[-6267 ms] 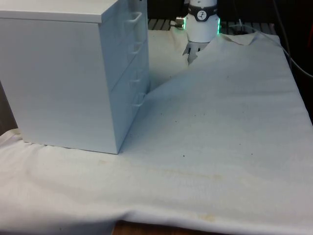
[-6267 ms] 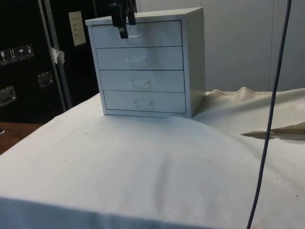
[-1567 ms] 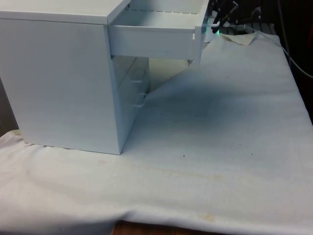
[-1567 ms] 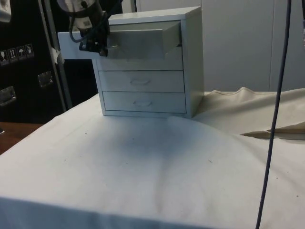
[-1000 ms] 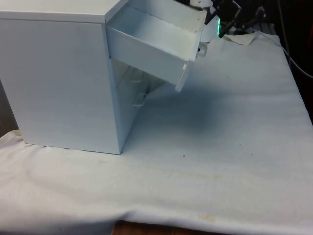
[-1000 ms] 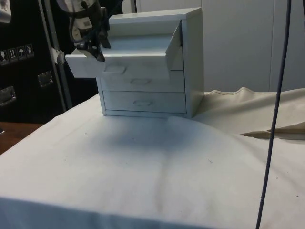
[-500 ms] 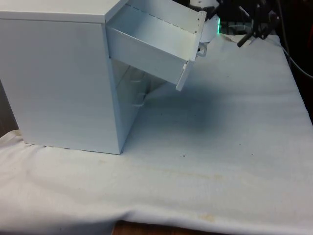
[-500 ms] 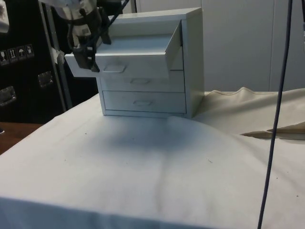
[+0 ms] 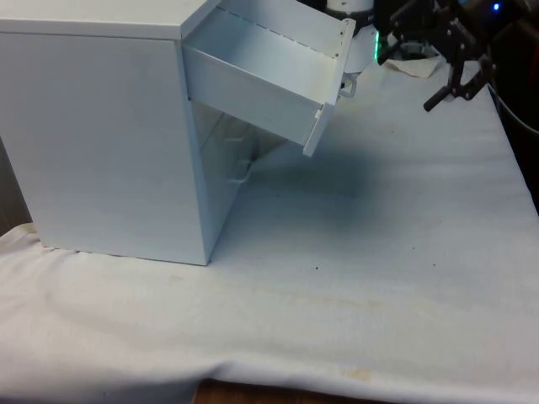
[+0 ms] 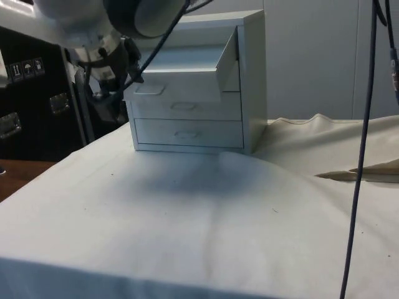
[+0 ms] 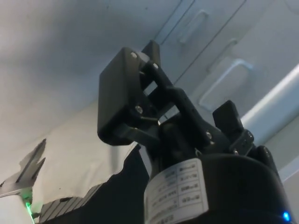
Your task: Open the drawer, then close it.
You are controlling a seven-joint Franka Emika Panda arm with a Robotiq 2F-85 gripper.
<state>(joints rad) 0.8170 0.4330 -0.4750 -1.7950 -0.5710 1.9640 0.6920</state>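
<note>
The white chest of drawers (image 9: 101, 135) stands at the front view's left. Its top drawer (image 9: 253, 84) is pulled far out and sags nose-down, its front panel (image 10: 177, 78) tilted below the chest's top. The three lower drawers (image 10: 187, 134) are closed, and their handles (image 11: 224, 81) show beyond the fingers in the wrist view. My black gripper (image 9: 455, 88) hangs in the air to the front view's right of the drawer, apart from it. Its fingers (image 11: 121, 93) stand apart and hold nothing, so it is open (image 11: 177, 102).
The white cloth (image 9: 379, 252) covers the table, with a raised fold near the far end (image 10: 324, 121). A grey cable (image 10: 361, 156) hangs down at the side view's right. The white arm (image 10: 75, 18) reaches across beyond the drawer's open end.
The drawer was pulled out, then dropped into a tilt and stays so. Over the last second the gripper shifted a little further to the front view's right.
</note>
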